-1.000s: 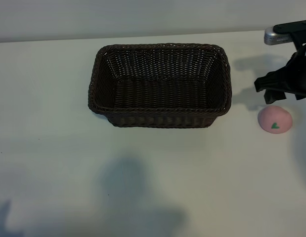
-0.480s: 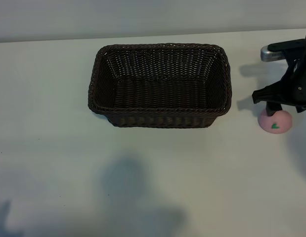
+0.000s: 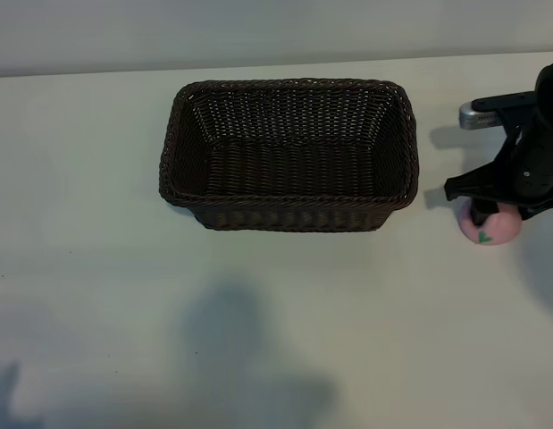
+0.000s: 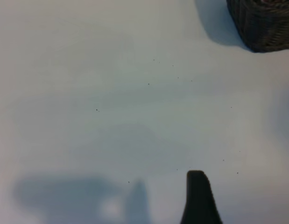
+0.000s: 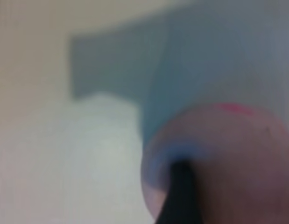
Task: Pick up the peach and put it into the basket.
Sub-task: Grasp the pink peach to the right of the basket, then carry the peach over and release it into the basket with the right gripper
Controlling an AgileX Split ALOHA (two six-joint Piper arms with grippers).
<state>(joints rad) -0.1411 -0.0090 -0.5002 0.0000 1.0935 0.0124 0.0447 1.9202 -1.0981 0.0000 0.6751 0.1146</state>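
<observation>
The peach is a small pink ball with a green leaf mark, resting on the white table to the right of the basket. My right gripper has come down on top of it, open, jaws astride the fruit. In the right wrist view the peach fills the near field, and one dark finger lies against its side. The dark brown wicker basket stands empty, and its corner shows in the left wrist view. My left gripper hovers open over bare table, with one finger showing.
The white table carries only shadows in front of the basket. A pale wall runs along the far edge. The right arm's black body covers the table's right side above the peach.
My right gripper has dropped and shifted left onto the peach, covering its upper half, and its jaws have narrowed a little. The peach has shifted slightly left; the basket stays where it was.
</observation>
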